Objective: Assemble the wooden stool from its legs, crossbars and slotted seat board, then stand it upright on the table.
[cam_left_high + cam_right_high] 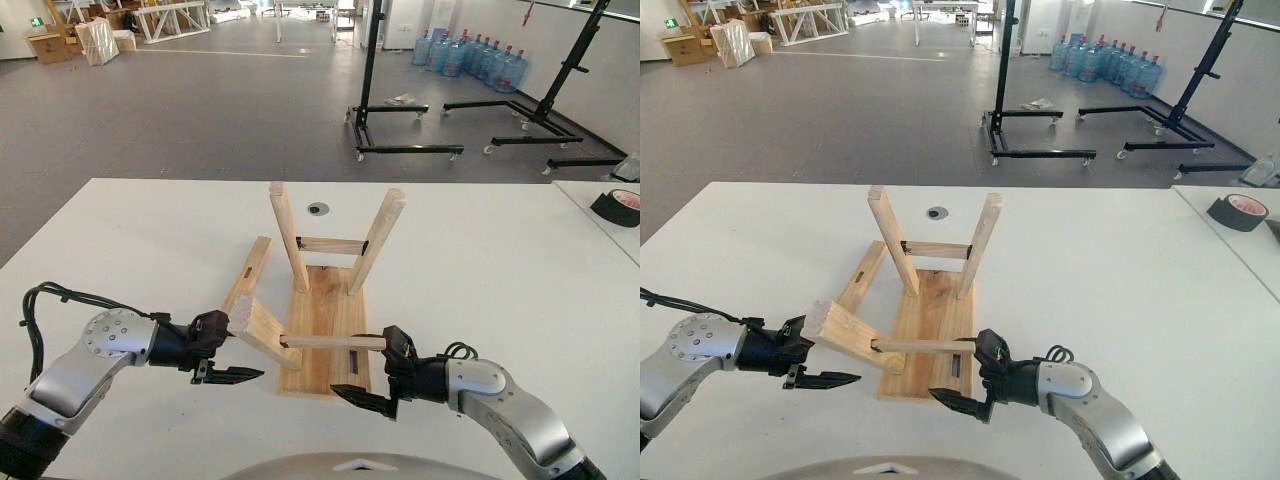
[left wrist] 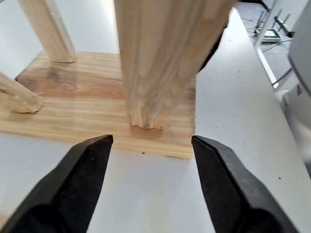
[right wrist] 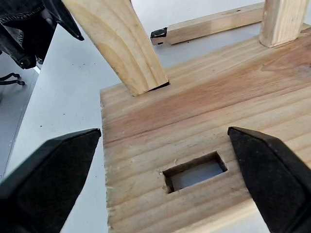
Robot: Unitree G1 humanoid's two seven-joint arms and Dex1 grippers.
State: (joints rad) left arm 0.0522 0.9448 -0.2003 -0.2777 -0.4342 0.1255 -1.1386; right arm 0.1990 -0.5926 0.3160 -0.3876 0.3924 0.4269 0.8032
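Observation:
The slotted seat board (image 1: 322, 300) lies flat on the white table. Two legs (image 1: 288, 235) (image 1: 378, 240) stand in its far slots, joined by a crossbar (image 1: 332, 245). A third leg (image 1: 262, 330) leans steeply at the board's near left corner with its foot (image 3: 146, 82) on the board. A second crossbar (image 1: 330, 342) runs from it towards my right. My left gripper (image 1: 250, 375) is open just below that leg's upper end. My right gripper (image 3: 164, 130) is open over the near right slot (image 3: 194, 170), under the crossbar's free end. A loose leg (image 1: 248, 272) lies left of the board.
A small round hole (image 1: 318, 209) is set in the table beyond the stool parts. A black tape roll (image 1: 618, 207) lies on the neighbouring surface at the far right. Bare table (image 1: 500, 280) spreads out to both sides of the board.

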